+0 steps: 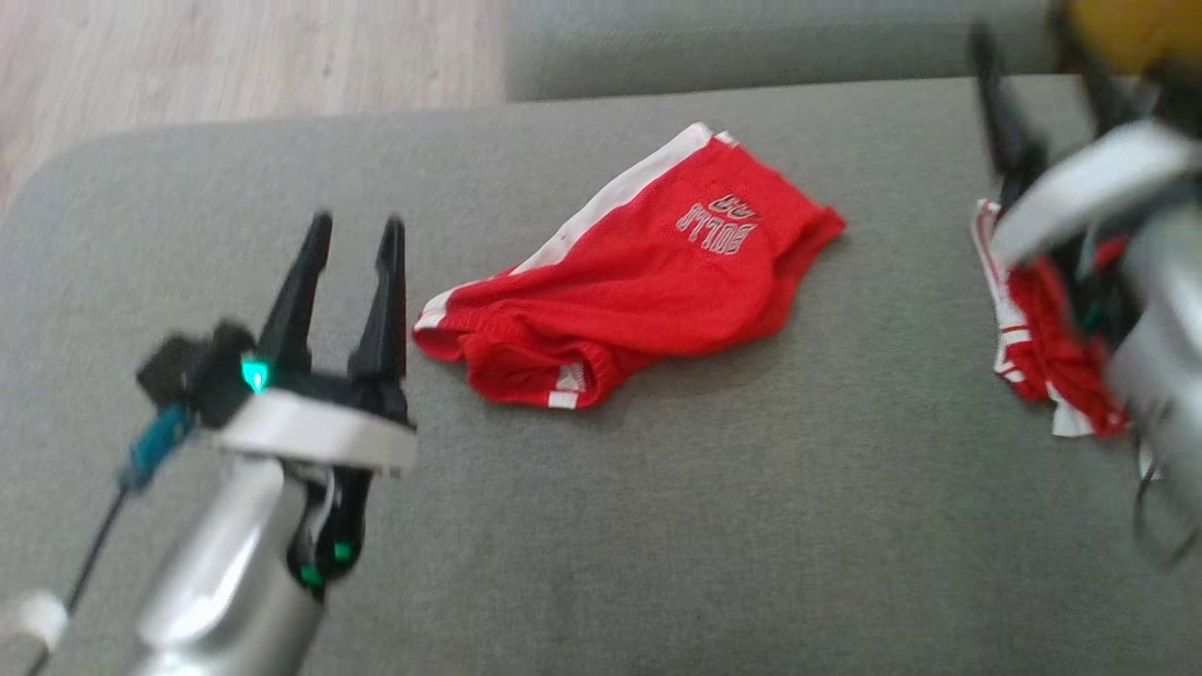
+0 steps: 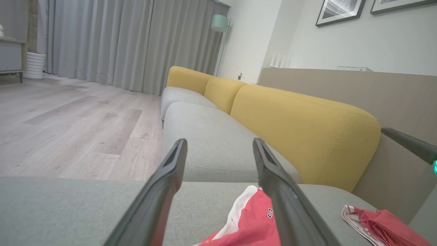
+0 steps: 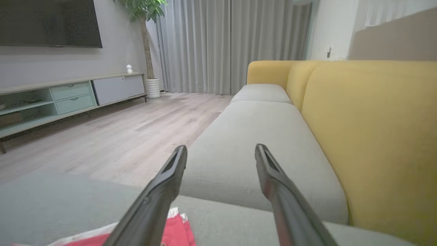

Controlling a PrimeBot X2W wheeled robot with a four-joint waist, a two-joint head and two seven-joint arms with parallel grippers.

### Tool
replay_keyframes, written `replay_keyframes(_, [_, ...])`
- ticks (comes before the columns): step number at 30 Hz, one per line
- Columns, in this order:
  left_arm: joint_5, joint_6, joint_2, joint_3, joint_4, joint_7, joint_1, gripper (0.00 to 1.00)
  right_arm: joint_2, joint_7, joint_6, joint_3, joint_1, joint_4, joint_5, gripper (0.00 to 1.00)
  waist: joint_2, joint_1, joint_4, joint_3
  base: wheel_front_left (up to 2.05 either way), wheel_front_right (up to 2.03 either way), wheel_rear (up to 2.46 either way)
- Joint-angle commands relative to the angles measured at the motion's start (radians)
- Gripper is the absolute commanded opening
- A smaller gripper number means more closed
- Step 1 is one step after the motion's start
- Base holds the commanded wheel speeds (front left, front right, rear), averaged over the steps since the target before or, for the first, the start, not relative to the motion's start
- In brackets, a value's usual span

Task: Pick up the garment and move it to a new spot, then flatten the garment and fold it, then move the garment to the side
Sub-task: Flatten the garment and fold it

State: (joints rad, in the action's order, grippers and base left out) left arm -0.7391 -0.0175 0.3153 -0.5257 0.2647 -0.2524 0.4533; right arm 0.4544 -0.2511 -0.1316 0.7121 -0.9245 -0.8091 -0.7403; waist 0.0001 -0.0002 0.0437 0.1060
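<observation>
**Red shorts lying loose, both pincers spread**

The red shorts (image 1: 639,282) are lying mid-cushion on the grey sofa seat (image 1: 657,526), with bare cushion all around them. Their upside-down white lettering is blurring, perhaps "BULLS". The left gripper (image 1: 358,223) is hovering spread beside the waistband. The right gripper (image 3: 221,149) is gaping over a crumpled red-and-white garment (image 1: 1033,347). The wrist views are adding the yellow backrest (image 2: 300,133).

Beyond the left tool (image 2: 219,140) runs a grey sofa (image 2: 205,136) with yellow back cushions (image 2: 300,130). Pale wood floor (image 2: 85,119) lies to the tool's left, grey curtains (image 2: 136,41) hang far ahead, and framed pictures (image 2: 339,12) sit on the white wall (image 2: 375,44) to its right.
</observation>
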Motion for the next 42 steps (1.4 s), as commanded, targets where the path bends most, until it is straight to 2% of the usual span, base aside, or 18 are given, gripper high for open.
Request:
replay_keyframes(1, [0.030,0.000,0.011,0.071,-0.038,-0.009,0.006,1.00,-0.027,-0.010,0.001,-0.032,0.070,0.035,0.032,1.00,-0.0001,0.0002,-0.022,-0.025,0.00,0.00,0.00])
replay_keyframes(9, [0.203,-0.051,-0.114,0.229,-0.047,-0.009,-0.214,1.00,-0.171,-0.011,0.001,-0.343,0.406,0.149,0.267,1.00,-0.0001,0.0002,-0.044,-0.067,0.00,0.00,0.00])
replay_keyframes(13, [0.258,-0.078,-0.163,0.270,-0.036,-0.009,-0.271,1.00,-0.230,-0.011,0.001,-0.428,0.499,0.183,0.346,1.00,-0.0001,0.0002,-0.040,-0.067,0.00,0.00,0.00])
replay_keyframes(18, [0.298,-0.103,-0.195,0.288,-0.031,-0.009,-0.270,1.00,-0.270,-0.003,0.001,-0.471,0.523,0.181,0.401,1.00,-0.0001,0.0002,-0.008,-0.046,0.00,0.00,0.00])
replay_keyframes(23, [0.315,-0.112,-0.212,0.277,-0.018,-0.009,-0.236,1.00,-0.321,0.076,0.001,-0.538,0.464,0.121,0.339,1.00,-0.0001,0.0002,0.054,0.011,0.00,0.00,0.00])
replay_keyframes(28, [0.307,-0.113,-0.220,0.233,-0.008,-0.009,-0.209,1.00,-0.350,0.158,0.001,-0.646,0.370,0.030,0.216,1.00,-0.0001,0.0002,0.125,0.073,0.00,0.00,0.00])
replay_keyframes(37, [0.292,-0.113,-0.219,0.178,0.004,-0.009,-0.166,1.00,-0.344,0.281,0.001,-0.811,0.213,-0.189,0.075,1.00,-0.0001,0.0002,0.241,0.141,0.00,0.00,0.00])
replay_keyframes(42, [0.291,-0.113,-0.223,0.162,0.004,-0.009,-0.144,1.00,-0.327,0.329,0.001,-0.843,0.161,-0.264,0.048,1.00,-0.0001,0.0002,0.276,0.157,0.00,0.00,0.00])
